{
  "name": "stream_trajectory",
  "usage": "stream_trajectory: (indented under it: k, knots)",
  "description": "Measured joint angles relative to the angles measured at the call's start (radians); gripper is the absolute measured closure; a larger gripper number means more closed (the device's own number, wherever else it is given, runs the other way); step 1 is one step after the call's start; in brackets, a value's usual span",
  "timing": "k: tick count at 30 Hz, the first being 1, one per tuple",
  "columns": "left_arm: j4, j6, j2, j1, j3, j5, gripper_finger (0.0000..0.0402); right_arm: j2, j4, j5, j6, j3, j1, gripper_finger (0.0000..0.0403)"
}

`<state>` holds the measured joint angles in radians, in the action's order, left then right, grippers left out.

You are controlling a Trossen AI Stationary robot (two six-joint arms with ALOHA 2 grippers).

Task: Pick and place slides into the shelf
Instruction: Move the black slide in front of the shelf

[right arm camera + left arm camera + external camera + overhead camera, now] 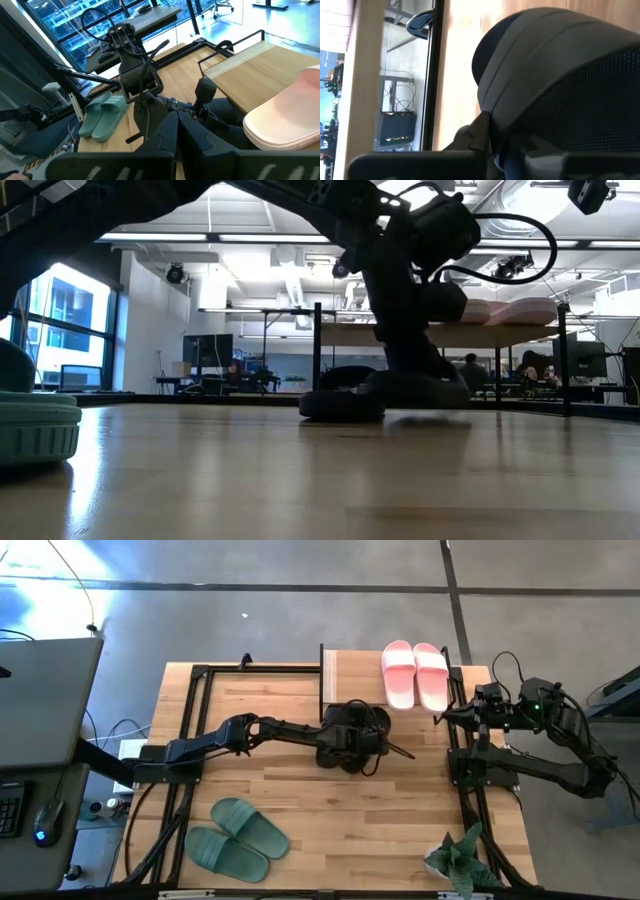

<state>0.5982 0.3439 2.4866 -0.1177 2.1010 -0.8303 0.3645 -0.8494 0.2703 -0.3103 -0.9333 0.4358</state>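
Observation:
A pair of black slides (352, 745) is just in front of the shelf (335, 675), soles down (340, 406). My left gripper (368, 733) reaches in from the left and is on them; one slide's wide black strap (555, 75) fills the left wrist view. A pink pair (415, 675) rests sole-down on the shelf's plank top (400, 335). A green pair (235, 840) lies flat at the table's near left. My right gripper (175, 132) is shut, holds nothing, and hangs at the table's right edge, clear of the slides. My left gripper is at the edge of one black slide's strap (487, 117), where a dark fingertip (470, 142) meets it. It comes slanting down from the table's left. The slide's sole is a little above the table (420, 392). The strap and the gripper's body hide the pinch itself.
The shelf's thin black posts (317, 355) stand left and right of the black pair. A black metal frame (195, 720) runs along the table's edges. A potted plant (458, 858) stands at the near right corner. Bare wood (380, 820) lies between the green pair and the plant.

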Motion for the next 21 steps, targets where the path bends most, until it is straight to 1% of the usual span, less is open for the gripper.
stream_trajectory:
  k: [11, 21]
  knots:
    - [-0.002, -0.013, -0.001, -0.001, 0.000, 0.000, 0.0269, 0.000, 0.000, 0.000, -0.003, 0.000, 0.000, 0.0403]
    - [0.003, -0.038, -0.002, 0.001, 0.000, -0.019, 0.0208, 0.000, 0.000, 0.001, -0.003, 0.000, 0.000, 0.0403]
